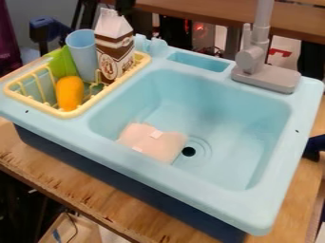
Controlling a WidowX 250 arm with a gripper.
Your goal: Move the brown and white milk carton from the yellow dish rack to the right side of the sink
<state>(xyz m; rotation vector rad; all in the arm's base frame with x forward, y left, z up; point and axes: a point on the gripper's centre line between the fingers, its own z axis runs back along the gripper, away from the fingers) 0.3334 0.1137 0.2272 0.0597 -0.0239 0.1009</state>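
Camera view: carton (115, 56) in yellow rack (71, 114)

Near the carton's top is the black gripper (125, 6); whether its jaws are released or clenched, I cannot tell. Beside the carton stands a blue cup (82, 49). A pink item (151, 141) lies in the sink (236, 128).

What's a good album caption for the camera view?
Blue toy sink, with a cup and carton standing in the yellow rack.

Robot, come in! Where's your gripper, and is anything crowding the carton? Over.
Gripper at the view's top edge, near the carton. Carton standing in yellow rack. Blue cup close beside it. Over.
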